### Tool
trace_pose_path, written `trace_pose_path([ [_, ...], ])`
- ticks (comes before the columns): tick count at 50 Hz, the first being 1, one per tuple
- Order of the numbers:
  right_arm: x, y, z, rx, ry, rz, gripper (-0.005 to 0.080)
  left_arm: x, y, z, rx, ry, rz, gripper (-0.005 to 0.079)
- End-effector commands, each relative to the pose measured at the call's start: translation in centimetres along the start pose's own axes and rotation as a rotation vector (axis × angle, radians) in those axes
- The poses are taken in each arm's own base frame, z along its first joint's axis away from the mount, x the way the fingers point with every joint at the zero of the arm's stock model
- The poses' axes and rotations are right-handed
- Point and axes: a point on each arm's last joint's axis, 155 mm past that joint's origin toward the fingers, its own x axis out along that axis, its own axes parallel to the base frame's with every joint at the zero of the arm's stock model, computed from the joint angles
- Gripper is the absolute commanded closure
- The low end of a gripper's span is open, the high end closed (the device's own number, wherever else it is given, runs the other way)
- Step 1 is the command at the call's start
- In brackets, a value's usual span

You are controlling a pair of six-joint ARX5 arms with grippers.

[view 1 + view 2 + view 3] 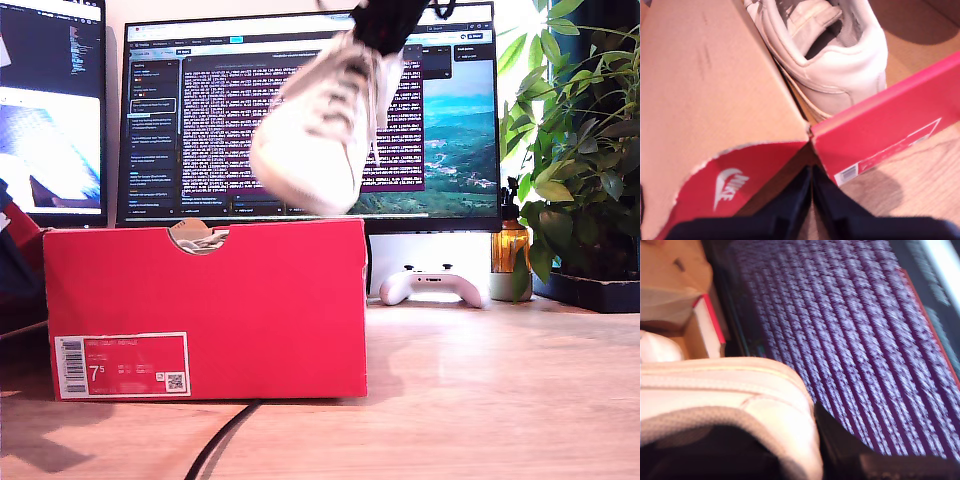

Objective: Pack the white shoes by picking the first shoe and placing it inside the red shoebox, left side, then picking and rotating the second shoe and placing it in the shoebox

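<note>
The red shoebox (210, 300) stands on the wooden table at the exterior view's left, its barcode label facing the camera. One white shoe (320, 130) hangs tilted in the air above the box's right end, toe down and blurred. My second gripper (385, 25) is shut on its heel collar; the second wrist view shows that collar (740, 390) close up beside a dark finger (845, 445). The other white shoe (830, 55) lies inside the box (880, 135). My first gripper (811, 200) is shut on nothing, just outside the box's corner.
The box's opened lid (715, 90) with a white logo lies beside the first gripper. Behind the box stand a monitor (450, 120) and a second screen (50, 100). A white game controller (432, 285), an amber bottle (510, 250), plants (580, 150) and a black cable (220, 440) share the table.
</note>
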Motion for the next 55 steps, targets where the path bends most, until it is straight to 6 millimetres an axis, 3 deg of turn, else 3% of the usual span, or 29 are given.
trace_pose_path([
  [1, -0.9, -1.9, 1.9, 0.01, -0.056, -0.057, 0.0765, 0.0, 0.1, 0.6, -0.006, -0.014, 0.0, 0.0761],
  [27, 3.5, 3.3, 0.4, 0.004, 0.0, 0.06, 0.0765, 0.0, 0.1, 0.6, -0.006, -0.014, 0.001, 0.0761],
  [55, 7.1, 10.7, -4.9, -0.03, 0.157, 0.268, 0.0765, 0.0, 0.1, 0.6, -0.006, -0.014, 0.001, 0.0761],
])
